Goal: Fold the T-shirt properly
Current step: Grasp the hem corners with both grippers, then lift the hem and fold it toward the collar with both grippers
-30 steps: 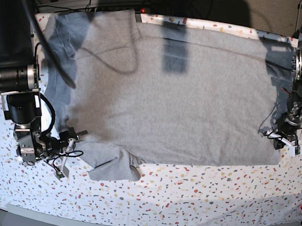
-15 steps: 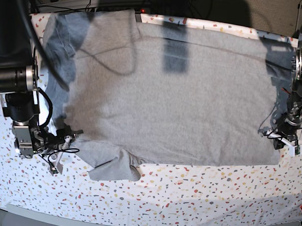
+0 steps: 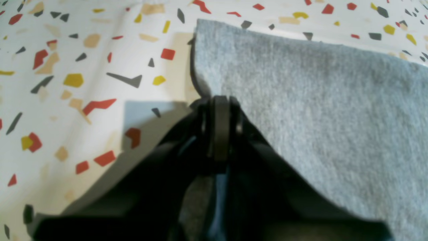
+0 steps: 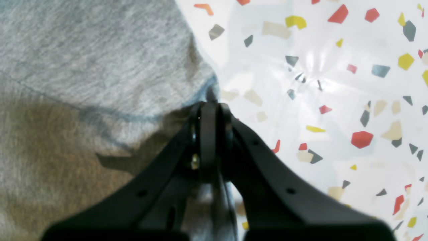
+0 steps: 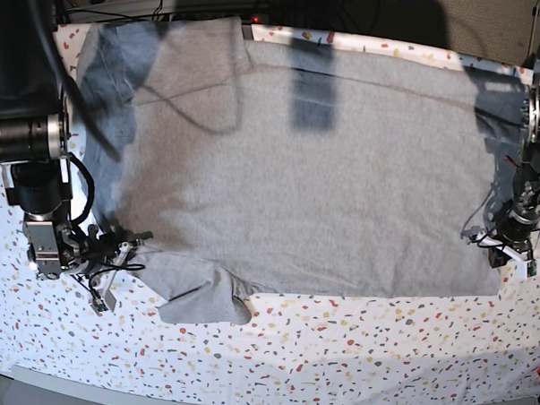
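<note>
Only my wrist views show it: left gripper [image 3: 220, 100] and right gripper [image 4: 209, 105] each pinch the T-shirt [image 5: 307, 168] edge.

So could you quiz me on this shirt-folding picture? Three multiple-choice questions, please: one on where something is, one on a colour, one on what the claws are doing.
1. Where does the right gripper meet the T-shirt?
A. at its edge, beside the sleeve nearest the camera
B. in the middle of the body
C. nowhere near it

2. What colour is the T-shirt?
A. navy blue
B. heather grey
C. bright red

3. How does the left gripper stand?
A. wide open above the cloth
B. shut on the shirt's edge near a corner
C. holding a hanger

Answers:
1 A: the right wrist view shows the jaws closed on a curved edge of fabric, right where the speckled tablecloth begins.
2 B: every view shows plain grey fabric.
3 B: the left wrist view shows the jaws together with grey cloth between them.
</note>
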You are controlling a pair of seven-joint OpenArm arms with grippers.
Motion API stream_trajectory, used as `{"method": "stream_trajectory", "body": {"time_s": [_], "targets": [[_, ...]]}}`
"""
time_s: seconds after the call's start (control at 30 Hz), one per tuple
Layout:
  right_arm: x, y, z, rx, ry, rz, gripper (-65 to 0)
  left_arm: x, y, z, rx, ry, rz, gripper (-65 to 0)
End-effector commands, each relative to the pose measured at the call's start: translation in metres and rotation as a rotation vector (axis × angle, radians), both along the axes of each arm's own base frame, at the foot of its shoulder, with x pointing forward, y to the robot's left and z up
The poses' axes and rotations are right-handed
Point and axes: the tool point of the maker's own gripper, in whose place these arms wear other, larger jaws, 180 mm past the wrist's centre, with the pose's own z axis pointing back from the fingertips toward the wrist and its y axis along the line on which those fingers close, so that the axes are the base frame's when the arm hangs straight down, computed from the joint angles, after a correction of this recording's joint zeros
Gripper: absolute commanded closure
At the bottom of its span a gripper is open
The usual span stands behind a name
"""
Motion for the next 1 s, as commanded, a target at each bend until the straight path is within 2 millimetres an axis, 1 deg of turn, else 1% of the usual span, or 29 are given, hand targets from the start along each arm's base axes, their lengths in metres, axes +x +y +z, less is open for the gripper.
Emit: {"method": "stream_trajectory", "body": {"time_s": [0.0, 0.1, 0.17, 0.27, 0.37, 0.53, 0.63, 0.73, 0.8, 0.97], "targets": [[0.018, -0.001, 0.024, 0.007, -0.049, 0.016, 0.0, 0.015, 0.007, 0.021, 0.010, -0.043, -0.002, 0.0], [0.021, 0.008, 0.032, 0.033, -0.043, 0.066, 0.0, 0.025, 0.005, 0.029, 0.010, -0.037, -0.017, 0.0], [0.025, 0.008, 0.037, 0.032, -0.052, 0.067, 0.0, 0.031, 0.001, 0.034, 0.011, -0.019, -0.034, 0.0], [0.026, 0.008, 0.039, 0.028, -0.051, 0.068, 0.0, 0.039, -0.004, 0.042, 0.020, -0.013, -0.061, 0.0], [0.028, 0.009, 0.043, 0.029, -0.063, 0.070, 0.0, 0.042, -0.001, 0.049, 0.032, -0.021, -0.069, 0.0], [0.033, 0.011, 0.058, 0.059, -0.064, 0.054, 0.0, 0.039, 0.018, 0.058, 0.047, -0.033, -0.056, 0.0], [0.037, 0.015, 0.069, 0.078, -0.071, 0.053, 0.0, 0.036, 0.026, 0.070, -0.016, -0.071, -0.069, 0.0], [0.038, 0.024, 0.079, 0.112, -0.069, 0.057, 0.0, 0.033, 0.028, 0.079, -0.066, -0.095, -0.100, 0.0], [0.037, 0.031, 0.082, 0.132, -0.069, 0.069, 0.0, 0.030, 0.029, 0.078, -0.070, -0.081, -0.114, 0.0], [0.022, 0.049, 0.081, 0.161, -0.060, 0.123, 0.0, 0.026, 0.028, 0.072, -0.070, -0.053, -0.117, 0.0]]}}
